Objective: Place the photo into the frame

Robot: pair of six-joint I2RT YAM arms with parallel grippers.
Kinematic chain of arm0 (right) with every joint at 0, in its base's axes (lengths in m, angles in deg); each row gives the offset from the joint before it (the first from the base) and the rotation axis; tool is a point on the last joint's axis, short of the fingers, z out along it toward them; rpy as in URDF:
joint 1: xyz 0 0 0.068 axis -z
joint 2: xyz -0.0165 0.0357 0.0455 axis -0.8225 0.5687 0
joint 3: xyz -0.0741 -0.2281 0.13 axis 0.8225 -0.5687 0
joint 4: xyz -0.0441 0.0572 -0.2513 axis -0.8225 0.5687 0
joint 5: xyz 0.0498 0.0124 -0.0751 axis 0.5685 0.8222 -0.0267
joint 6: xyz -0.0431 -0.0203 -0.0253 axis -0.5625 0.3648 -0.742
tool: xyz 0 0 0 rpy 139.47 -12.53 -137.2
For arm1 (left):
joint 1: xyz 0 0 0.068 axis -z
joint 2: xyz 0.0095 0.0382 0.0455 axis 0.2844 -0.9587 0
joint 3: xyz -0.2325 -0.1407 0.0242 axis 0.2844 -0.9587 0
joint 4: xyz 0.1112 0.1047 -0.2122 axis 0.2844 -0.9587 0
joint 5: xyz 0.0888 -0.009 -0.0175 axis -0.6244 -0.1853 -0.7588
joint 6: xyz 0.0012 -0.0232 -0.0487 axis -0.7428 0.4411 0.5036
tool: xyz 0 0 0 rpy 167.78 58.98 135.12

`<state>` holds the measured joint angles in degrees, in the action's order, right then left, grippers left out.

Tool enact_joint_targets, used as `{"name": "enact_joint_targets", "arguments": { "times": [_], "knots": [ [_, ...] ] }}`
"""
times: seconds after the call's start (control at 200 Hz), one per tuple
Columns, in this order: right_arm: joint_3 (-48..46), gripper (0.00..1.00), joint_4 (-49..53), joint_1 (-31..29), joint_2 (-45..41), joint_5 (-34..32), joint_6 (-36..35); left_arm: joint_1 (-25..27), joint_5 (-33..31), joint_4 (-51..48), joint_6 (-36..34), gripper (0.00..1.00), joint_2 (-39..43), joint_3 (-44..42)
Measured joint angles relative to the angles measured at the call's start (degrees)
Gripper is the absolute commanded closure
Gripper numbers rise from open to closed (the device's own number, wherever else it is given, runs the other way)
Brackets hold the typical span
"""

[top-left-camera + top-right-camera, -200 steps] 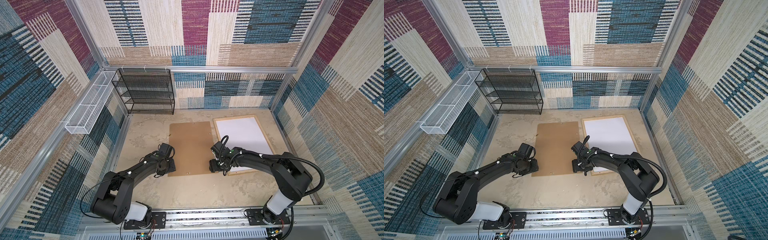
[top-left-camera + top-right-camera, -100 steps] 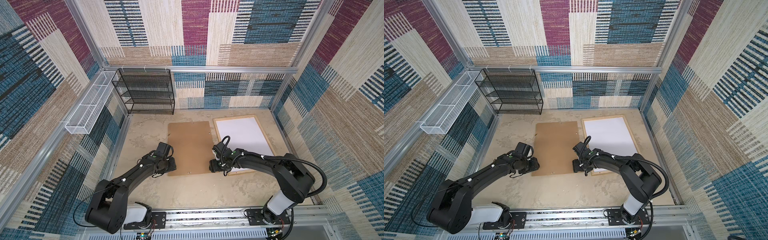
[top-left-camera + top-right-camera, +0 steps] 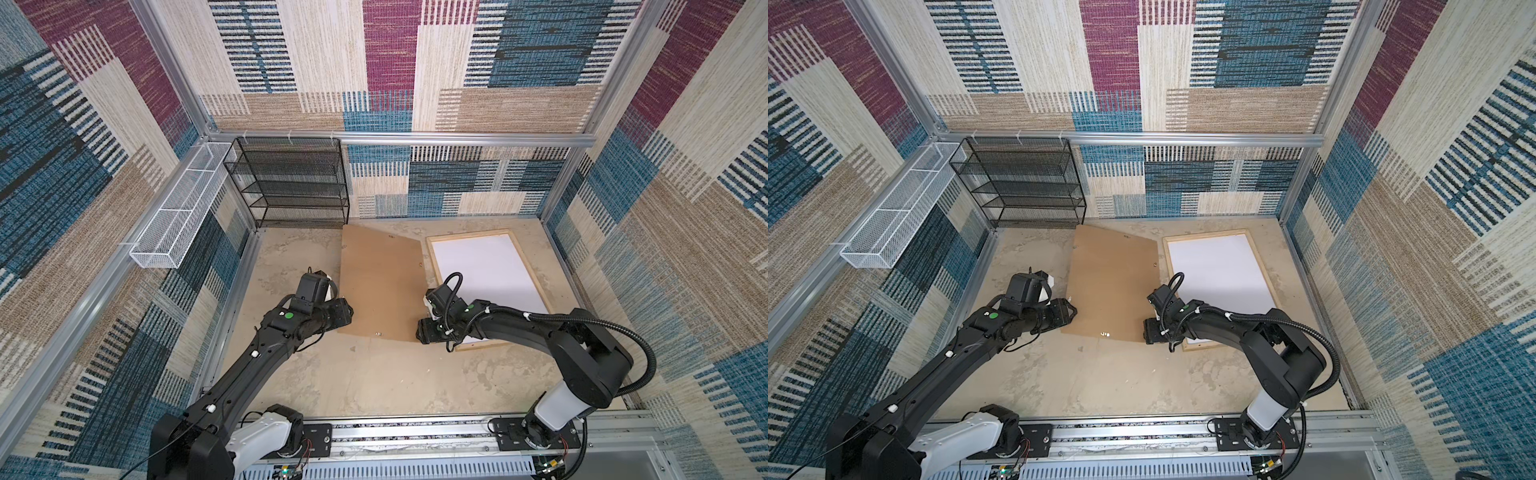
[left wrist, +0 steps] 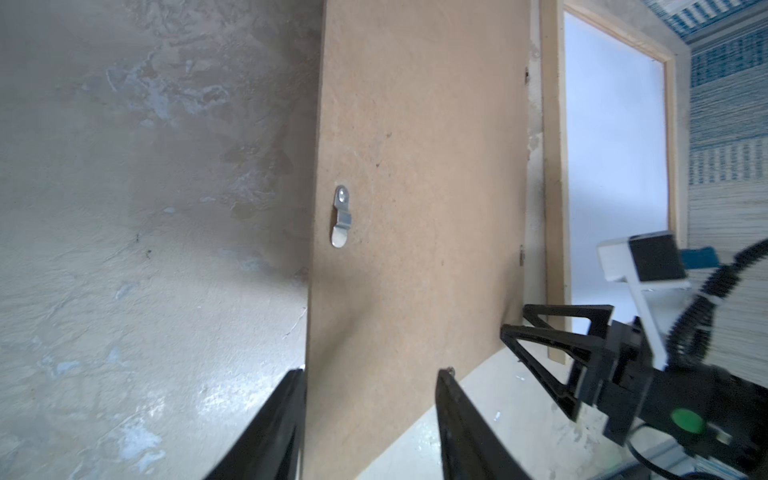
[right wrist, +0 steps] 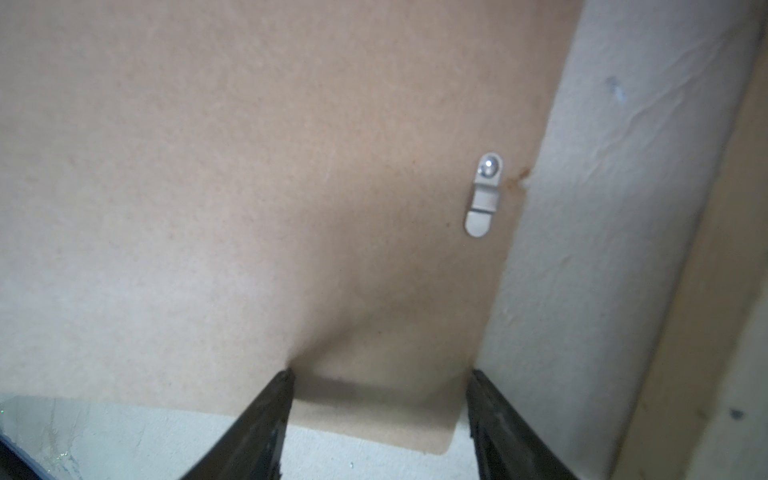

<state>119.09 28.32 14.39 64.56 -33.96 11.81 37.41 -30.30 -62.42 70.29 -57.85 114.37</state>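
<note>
left claw: raised, jaws part open, bearing the board's left edge near its near-left corner
right claw: also spread, tips astride the board's near-right corner, just short of a metal clip; no grasp shows
board: brown sheet, tilted, its left side lifted well off the table, its right edge just beside the frame
step, as I judge it: tipping up the board's left side with the left claw while the right stays low at the near-right corner
doing it well: raise the left claw evenly and keep the right one low so the board does not slide; keep the tips off the clips; square the board to the frame before it crosses the rail, or a corner may catch
frame: flat on the table, right of the board; its near-left corner is hidden under the right arm, close by the right claw and well apart from the left claw
photo: no printed side shows anywhere; a white sheet fills the frame, and whether that is the photo face down I cannot tell
</note>
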Motion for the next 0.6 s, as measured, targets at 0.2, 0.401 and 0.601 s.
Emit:
{"name": "enact_joint_targets", "arguments": {
  "times": [0.2, 0.401, 0.601],
  "knots": [
    [-0.09, 0.33, -1.46, 0.04, 0.02, 1.99, -0.26, -0.04, 1.53, -2.25, -0.15, 0.47, 1.75, 2.84],
    [-0.50, 0.33, -2.78, 0.04, -0.66, 4.28, -1.14, -0.09, 3.74, -2.56, -0.15, 0.47, 2.75, 5.01],
    [-1.55, 0.33, -3.65, 0.09, -2.40, 7.82, -2.45, -0.09, 6.82, -0.85, 0.07, 0.48, 2.84, 6.69]
  ]
}}
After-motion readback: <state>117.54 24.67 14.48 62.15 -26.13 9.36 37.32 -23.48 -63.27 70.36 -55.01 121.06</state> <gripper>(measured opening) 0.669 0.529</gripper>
